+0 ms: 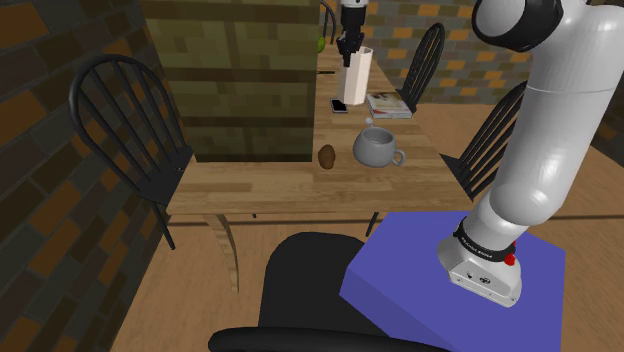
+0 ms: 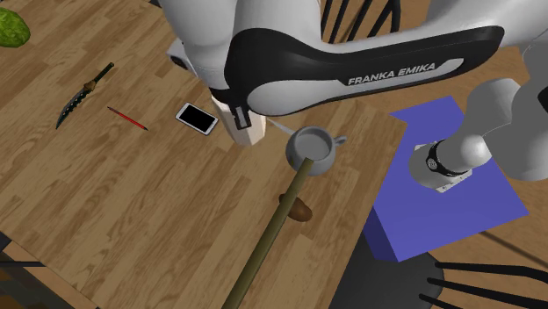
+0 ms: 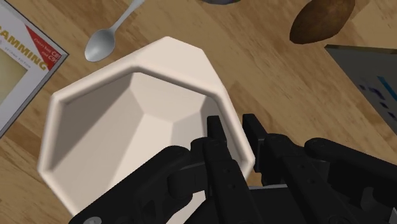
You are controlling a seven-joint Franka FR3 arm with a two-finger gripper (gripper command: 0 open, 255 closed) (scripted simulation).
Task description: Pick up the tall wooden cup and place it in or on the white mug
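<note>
The table (image 1: 270,180) is rendered as grained wood in planks. The tall cup (image 3: 127,108) is drawn in plain, matt cream with flat facets. The mug (image 1: 375,148) is shown grey and smooth. The spoon (image 3: 105,39) is given a metallic sheen. The gripper (image 3: 232,127) is finished in matt black, the arm (image 1: 560,130) in glossy white.

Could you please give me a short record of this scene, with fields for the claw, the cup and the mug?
claw: shut on the tall cup's rim, one finger inside, one outside
tall cup: pale, faceted, upright, empty
mug: grey, on the table, apart from the tall cup
nearby: phone, book, spoon
</note>
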